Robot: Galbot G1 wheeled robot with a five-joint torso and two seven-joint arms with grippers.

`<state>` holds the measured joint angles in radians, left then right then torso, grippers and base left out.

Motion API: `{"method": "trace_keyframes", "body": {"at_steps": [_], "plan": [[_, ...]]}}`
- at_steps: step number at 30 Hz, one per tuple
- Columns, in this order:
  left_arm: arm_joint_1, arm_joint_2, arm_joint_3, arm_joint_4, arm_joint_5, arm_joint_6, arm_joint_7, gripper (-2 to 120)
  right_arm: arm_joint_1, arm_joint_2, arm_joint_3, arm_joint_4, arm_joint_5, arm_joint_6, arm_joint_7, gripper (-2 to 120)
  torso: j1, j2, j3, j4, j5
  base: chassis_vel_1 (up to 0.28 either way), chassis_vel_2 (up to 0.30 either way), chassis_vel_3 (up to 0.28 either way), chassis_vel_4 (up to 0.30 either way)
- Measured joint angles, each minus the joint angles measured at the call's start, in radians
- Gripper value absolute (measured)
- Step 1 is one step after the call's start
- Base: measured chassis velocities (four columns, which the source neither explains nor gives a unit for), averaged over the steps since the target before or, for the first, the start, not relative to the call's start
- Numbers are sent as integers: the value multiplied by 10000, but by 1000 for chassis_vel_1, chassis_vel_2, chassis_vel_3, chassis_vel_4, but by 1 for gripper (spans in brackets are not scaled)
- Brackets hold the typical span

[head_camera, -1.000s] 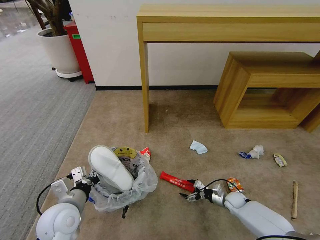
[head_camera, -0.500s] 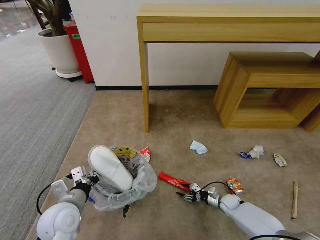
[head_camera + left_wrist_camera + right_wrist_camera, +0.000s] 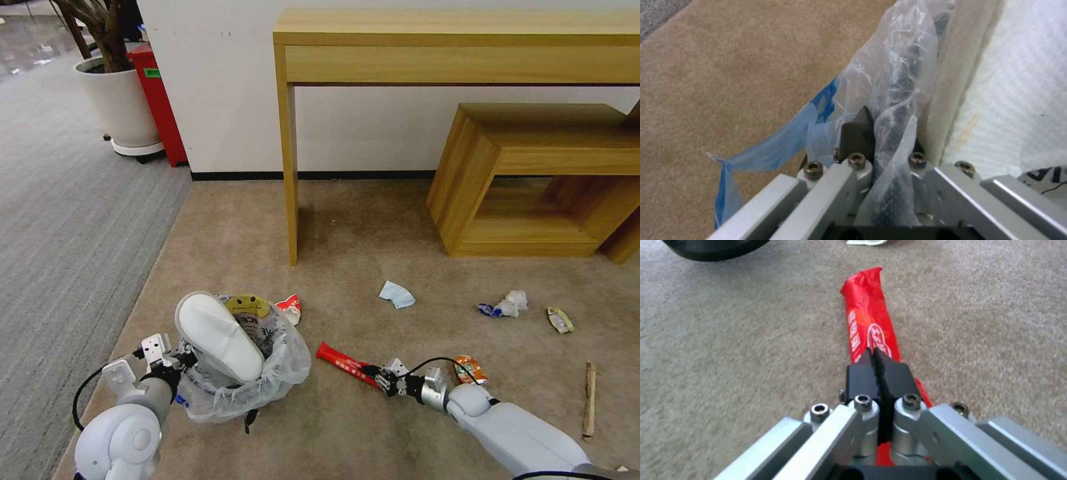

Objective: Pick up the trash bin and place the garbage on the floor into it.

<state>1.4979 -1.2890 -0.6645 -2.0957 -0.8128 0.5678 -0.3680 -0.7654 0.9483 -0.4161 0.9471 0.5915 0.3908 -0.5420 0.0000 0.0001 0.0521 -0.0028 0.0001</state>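
The trash bin (image 3: 270, 373), dark with a clear bag and a yellow smiley, stands on the beige floor (image 3: 373, 233) with a white slipper (image 3: 220, 337) sticking out of it. My left gripper (image 3: 183, 360) is shut on the bin's rim and bag (image 3: 902, 86), beside the slipper (image 3: 1018, 83). My right gripper (image 3: 375, 375) is shut on the near end of a long red wrapper (image 3: 343, 362) lying flat; its closed fingertips (image 3: 876, 356) rest on the wrapper (image 3: 867, 313). More garbage lies around: a flat light-blue sheet (image 3: 397, 294), crumpled paper (image 3: 511, 303), a crushed can (image 3: 470, 369) and a wooden stick (image 3: 589, 399).
A red-white wrapper (image 3: 291, 307) lies against the bin's far side, and a small wrapper (image 3: 560, 320) at the right. A wooden table leg (image 3: 291, 200) and a low wooden bench (image 3: 533, 180) stand behind. White plant pot (image 3: 120, 100), red bin (image 3: 159, 100) and grey carpet (image 3: 67, 220) are at the left.
My right gripper, open beside the red wrapper's near end before, has moved onto it and closed. The left arm and the bin have not moved.
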Motion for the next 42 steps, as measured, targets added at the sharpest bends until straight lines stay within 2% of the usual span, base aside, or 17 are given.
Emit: {"method": "trace_keyframes", "body": {"at_steps": [5, 11, 12, 15, 16, 19, 20, 23, 24, 27, 28, 31, 42], "plan": [[-11, -47, 58, 28, 53, -3, 1, 1, -122, 179, 92, -302, -316, 114, -11, 0, 0, 0, 0, 0, 0, 0, 0, 0, 0], [41, -29, 38, -53, 52, -3, 6, 1, 185, 531, -151, -636, -445, 79, 386, 24, 0, 0, 0, 1, 1, 0, 0, 0, 0], [41, -29, 38, -53, 52, -3, 6, 1, 185, 531, -151, -636, -445, 79, 386, 24, 0, 0, 0, 1, 1, 0, 0, 0, 0], [56, -17, 18, -94, 52, -4, 8, 1, 411, 610, -366, -646, -445, 3, 572, 39, 0, 0, 0, 3, -2, 0, 0, 0, 0], [56, -17, 18, -94, 52, -4, 8, 1, 411, 610, -366, -646, -445, 3, 572, 39, 0, 0, 0, 3, -2, 0, 0, 0, 0], [65, -20, 13, -129, 46, -5, 12, 1, 472, 662, -421, -734, -467, 6, 620, 54, 0, 0, 0, 0, -2, 0, 0, 0, 0], [65, -20, 13, -129, 46, -5, 12, 1, 472, 662, -421, -734, -467, 6, 620, 54, 0, 0, 0, 0, -2, 0, 0, 0, 0], [72, -21, 12, -148, 46, -7, 13, 1, 446, 667, -397, -757, -501, 23, 628, 68, 0, -1, 1, 0, -2, 0, 0, 0, 0], [72, -21, 12, -148, 46, -7, 13, 1, 446, 667, -397, -757, -501, 23, 628, 68, 0, -1, 1, 0, -2, 0, 0, 0, 0], [75, -43, 22, -148, 52, -10, 15, 1, 397, 680, -330, -797, -544, 38, 645, 82, 0, 0, 0, 0, -2, 0, 0, 0, 0], [75, -43, 22, -148, 52, -10, 15, 1, 397, 680, -330, -797, -544, 38, 645, 82, 0, 0, 0, 0, -2, 0, 0, 0, 0], [93, -64, 34, -159, 58, -26, 18, 1, 394, 841, -307, -1067, -650, 107, 652, 96, 0, 0, 1, 0, -1, 0, 0, 0, 0], [241, -2, -119, -336, 38, -115, 49, 1, 402, 1610, -496, -1948, -915, 372, 598, 100, 0, -1, 1, 0, -1, 0, 0, 0, 0]]}}
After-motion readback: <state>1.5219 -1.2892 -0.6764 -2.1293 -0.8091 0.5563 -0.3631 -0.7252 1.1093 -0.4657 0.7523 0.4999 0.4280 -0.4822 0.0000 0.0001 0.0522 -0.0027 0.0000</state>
